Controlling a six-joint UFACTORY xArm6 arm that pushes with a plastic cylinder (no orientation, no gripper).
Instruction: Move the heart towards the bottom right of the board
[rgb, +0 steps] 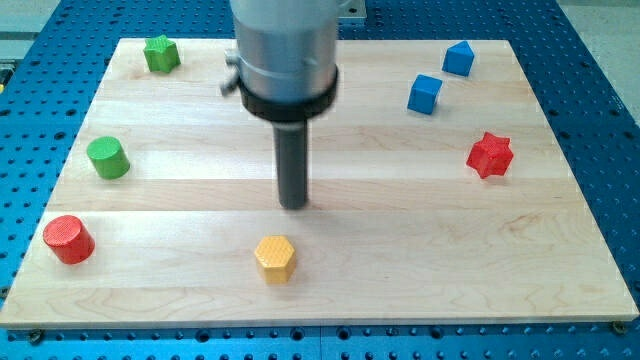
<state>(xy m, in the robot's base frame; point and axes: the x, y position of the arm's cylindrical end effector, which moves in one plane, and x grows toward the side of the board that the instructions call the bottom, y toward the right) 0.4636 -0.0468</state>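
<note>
My tip (293, 205) stands near the middle of the wooden board (400, 270). No heart-shaped block shows in the view; the arm's grey body (284, 50) hides part of the board's top middle. The nearest block is a yellow hexagon (274, 258), a little below the tip and apart from it.
A green star (160, 53) lies at the top left, a green cylinder (107, 158) at the left, and a red cylinder (68, 239) at the bottom left. A blue cube (425, 94) and a blue pointed block (458, 58) lie at the top right, with a red star (490, 154) at the right.
</note>
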